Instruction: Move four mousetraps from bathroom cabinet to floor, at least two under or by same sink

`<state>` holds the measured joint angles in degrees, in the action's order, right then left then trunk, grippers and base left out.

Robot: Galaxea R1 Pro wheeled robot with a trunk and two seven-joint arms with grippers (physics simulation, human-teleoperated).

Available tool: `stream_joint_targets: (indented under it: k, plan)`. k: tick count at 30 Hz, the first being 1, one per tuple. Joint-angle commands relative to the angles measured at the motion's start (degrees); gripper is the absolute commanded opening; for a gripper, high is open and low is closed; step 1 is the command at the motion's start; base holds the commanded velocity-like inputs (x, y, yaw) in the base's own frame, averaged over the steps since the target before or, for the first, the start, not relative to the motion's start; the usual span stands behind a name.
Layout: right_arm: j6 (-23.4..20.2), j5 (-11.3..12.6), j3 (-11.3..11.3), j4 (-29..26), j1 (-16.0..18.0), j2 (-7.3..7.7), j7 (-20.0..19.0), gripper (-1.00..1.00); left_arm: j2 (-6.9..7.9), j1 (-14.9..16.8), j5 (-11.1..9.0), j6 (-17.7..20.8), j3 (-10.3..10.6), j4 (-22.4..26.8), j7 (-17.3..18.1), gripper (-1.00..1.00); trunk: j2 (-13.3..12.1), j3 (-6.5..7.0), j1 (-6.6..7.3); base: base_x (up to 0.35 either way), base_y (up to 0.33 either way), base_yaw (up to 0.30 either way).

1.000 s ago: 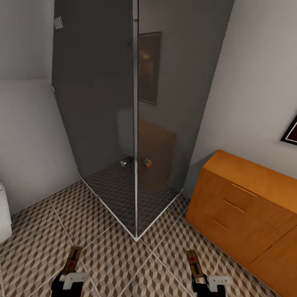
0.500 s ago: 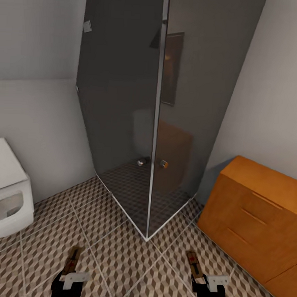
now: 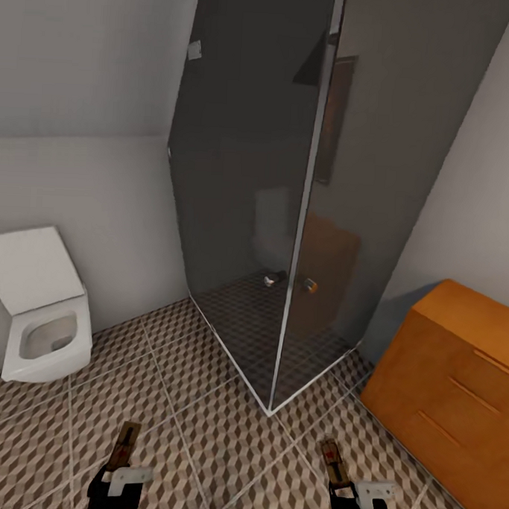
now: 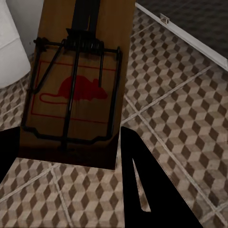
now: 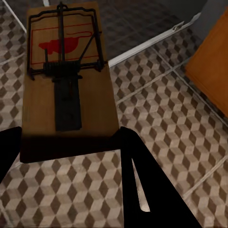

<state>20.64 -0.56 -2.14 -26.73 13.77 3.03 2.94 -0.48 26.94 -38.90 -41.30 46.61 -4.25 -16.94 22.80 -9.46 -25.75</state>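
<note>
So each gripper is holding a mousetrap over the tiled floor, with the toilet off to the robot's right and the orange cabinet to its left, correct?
Not quite: the sides are swapped. In the head view the toilet is at the robot's left and the cabinet at its right. The rest holds: the left gripper and right gripper each hold a mousetrap over the bathroom floor.

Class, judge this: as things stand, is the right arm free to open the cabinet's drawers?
Probably not: the right pincer is shut on a mousetrap, and the cabinet stands off to its side.
</note>
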Motion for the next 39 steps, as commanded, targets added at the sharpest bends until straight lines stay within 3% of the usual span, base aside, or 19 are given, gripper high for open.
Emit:
stream_joint_targets:
  k: [1, 39]
  plan:
    - [0.2, 0.1, -0.2, 0.3, 0.0, 0.04, 0.2, -1.00, -0.05, 0.1, 0.7, 0.0, 0.2, -0.1, -0.8, -1.00, 0.1, -0.11, -0.03, 0.000, 0.000, 0.248]
    - [0.2, 0.1, -0.3, 1.0, 0.0, 0.04, 0.2, -1.00, -0.05, 0.1, 0.7, 0.0, 0.2, -0.1, -0.8, -1.00, 0.1, -0.11, -0.03, 0.000, 0.000, 0.249]
